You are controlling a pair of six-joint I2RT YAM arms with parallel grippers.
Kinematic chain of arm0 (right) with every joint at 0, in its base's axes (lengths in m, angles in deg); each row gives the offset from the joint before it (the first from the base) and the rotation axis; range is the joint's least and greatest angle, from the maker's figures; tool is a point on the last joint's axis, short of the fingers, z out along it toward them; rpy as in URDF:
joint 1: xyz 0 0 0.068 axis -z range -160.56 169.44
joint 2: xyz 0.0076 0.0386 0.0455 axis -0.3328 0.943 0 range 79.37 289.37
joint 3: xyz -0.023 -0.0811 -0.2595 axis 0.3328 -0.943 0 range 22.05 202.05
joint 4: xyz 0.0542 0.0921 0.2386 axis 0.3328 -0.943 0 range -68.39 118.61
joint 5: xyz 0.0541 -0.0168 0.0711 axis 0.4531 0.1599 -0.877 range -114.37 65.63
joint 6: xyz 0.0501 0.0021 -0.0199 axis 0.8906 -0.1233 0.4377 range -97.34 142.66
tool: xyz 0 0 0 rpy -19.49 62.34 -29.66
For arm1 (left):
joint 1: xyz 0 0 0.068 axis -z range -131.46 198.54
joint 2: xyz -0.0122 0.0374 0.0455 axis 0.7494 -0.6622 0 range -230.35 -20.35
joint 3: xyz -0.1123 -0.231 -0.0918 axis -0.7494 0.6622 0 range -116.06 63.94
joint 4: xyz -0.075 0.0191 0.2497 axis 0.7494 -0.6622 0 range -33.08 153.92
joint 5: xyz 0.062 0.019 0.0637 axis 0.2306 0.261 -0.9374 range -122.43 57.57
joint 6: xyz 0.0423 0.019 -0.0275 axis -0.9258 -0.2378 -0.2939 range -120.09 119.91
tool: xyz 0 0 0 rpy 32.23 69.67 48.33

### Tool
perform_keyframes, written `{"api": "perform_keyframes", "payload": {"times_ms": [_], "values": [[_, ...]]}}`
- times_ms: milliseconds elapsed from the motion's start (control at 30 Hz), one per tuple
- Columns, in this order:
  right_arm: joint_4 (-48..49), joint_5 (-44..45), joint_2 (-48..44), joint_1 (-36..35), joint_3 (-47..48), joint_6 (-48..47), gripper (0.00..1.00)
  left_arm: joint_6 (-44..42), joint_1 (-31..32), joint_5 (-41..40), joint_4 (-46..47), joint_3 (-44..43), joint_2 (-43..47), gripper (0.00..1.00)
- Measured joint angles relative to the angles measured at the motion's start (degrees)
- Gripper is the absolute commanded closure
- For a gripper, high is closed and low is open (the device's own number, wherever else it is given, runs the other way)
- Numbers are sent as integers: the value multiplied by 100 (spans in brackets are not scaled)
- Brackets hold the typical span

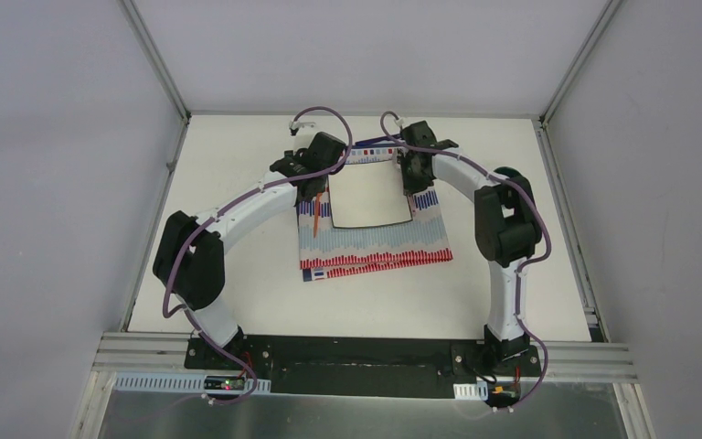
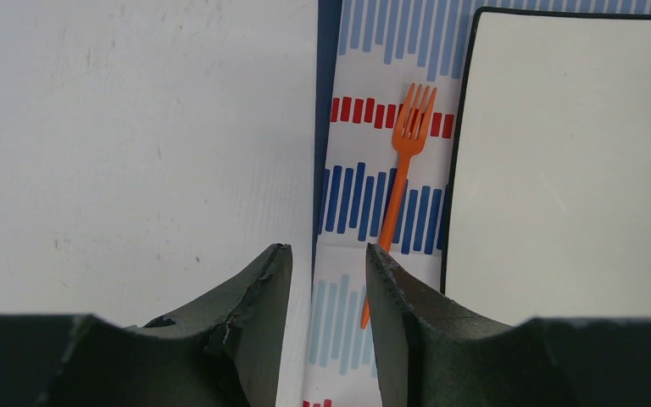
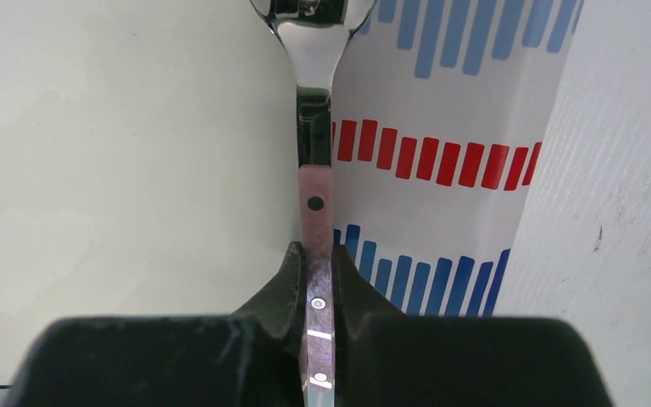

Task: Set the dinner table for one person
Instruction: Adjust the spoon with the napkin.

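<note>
On the white dinner table (image 1: 238, 302) lies a striped red-blue-white cloth (image 1: 375, 247) with a white square plate (image 1: 368, 197) on it. An orange fork (image 2: 403, 165) lies on the cloth just left of the plate, tines pointing away. My left gripper (image 2: 329, 250) hovers open over the fork's tined end and the cloth's left edge, holding nothing. My right gripper (image 3: 315, 250) is shut on the pinkish riveted handle of a metal spoon (image 3: 314, 51), along the plate's right edge (image 3: 119, 153). From above, the spoon is partly hidden under the right gripper (image 1: 412, 183).
Grey aluminium rails (image 1: 160, 73) and pale walls frame the table on three sides. Both arm bases sit on a black plate (image 1: 356, 361) at the near edge. Bare tabletop (image 2: 136, 144) lies left of the cloth, and more (image 3: 619, 186) right of it.
</note>
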Motion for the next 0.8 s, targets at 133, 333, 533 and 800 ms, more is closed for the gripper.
{"api": "perform_keyframes", "payload": {"times_ms": [133,333,533,800], "values": [[-9,164,-17,-35,-17,22,100,0,0,2,2,0,0,61],[-109,444,-57,-50,-13,55,100,0,9,2,0,0,-2,61],[-654,927,-57,118,-66,50,100,0,66,7,0,-4,-11,61],[-774,1040,-52,203,-68,48,100,0,101,9,2,-28,-37,61]]}}
